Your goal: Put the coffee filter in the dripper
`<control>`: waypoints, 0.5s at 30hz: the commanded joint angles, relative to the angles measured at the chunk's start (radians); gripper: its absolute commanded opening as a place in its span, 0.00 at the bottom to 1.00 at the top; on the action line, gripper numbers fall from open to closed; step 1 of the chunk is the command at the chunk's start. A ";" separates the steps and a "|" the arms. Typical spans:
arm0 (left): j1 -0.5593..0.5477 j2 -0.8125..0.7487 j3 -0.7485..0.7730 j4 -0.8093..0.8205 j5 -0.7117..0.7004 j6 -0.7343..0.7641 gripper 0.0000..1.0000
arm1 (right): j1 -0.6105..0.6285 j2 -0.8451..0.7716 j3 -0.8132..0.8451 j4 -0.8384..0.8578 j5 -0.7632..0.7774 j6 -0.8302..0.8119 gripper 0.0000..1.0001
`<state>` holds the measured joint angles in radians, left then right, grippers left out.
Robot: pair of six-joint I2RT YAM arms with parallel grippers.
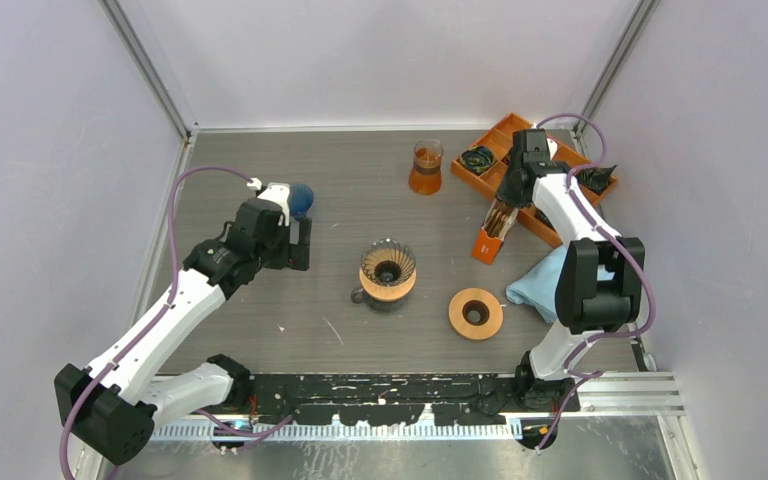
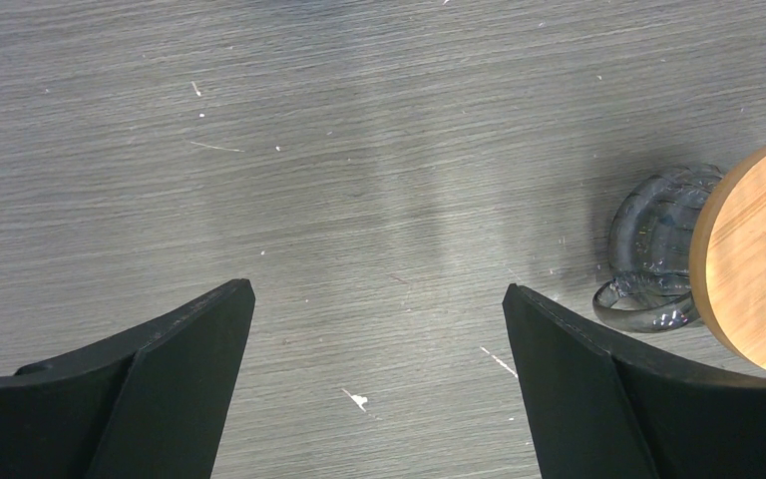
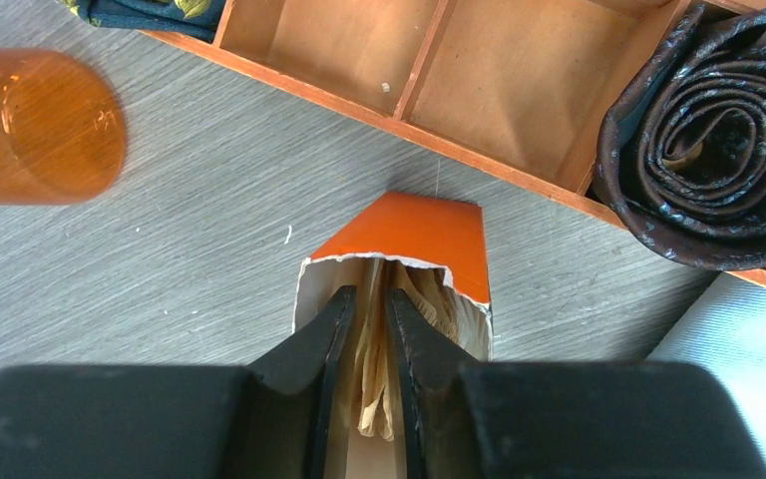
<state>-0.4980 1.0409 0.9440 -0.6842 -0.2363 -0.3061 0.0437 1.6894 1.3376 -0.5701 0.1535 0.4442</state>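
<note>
Right gripper (image 3: 369, 292) inside orange filter box (image 3: 409, 228), centre frame — jaws nearly closed, about to pinch a coffee filter (image 3: 372, 384). Left gripper (image 2: 379, 291) — spread wide, empty, left of dripper (image 1: 387, 266).

One dripper (image 1: 388, 270); one wooden ring (image 1: 476, 313); one amber glass (image 1: 426, 168); one tray (image 1: 508, 132); one filter box (image 1: 487, 245); two rolled ties (image 1: 478, 158) (image 1: 597, 180); one cloth (image 1: 535, 285).

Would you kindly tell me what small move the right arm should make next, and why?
Probably draw the right gripper back out of the orange filter box: it is closing on a paper filter inside the torn opening, so a gentle pull should free that filter for the dripper, which holds none yet.
</note>
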 commanded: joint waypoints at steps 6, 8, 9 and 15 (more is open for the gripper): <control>-0.001 -0.014 0.003 0.053 -0.022 0.010 0.99 | -0.008 0.009 0.049 0.026 -0.007 -0.003 0.12; -0.001 -0.015 0.003 0.053 -0.023 0.010 0.99 | -0.008 0.009 0.059 0.022 -0.011 -0.007 0.06; -0.001 -0.014 0.004 0.052 -0.024 0.011 0.99 | -0.008 0.007 0.064 0.017 -0.010 -0.009 0.03; -0.001 -0.010 0.007 0.055 -0.016 0.015 0.99 | -0.010 -0.017 0.107 -0.025 -0.006 -0.020 0.01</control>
<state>-0.4980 1.0409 0.9440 -0.6842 -0.2375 -0.3058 0.0399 1.7046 1.3746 -0.5800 0.1467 0.4400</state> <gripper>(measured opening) 0.994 0.035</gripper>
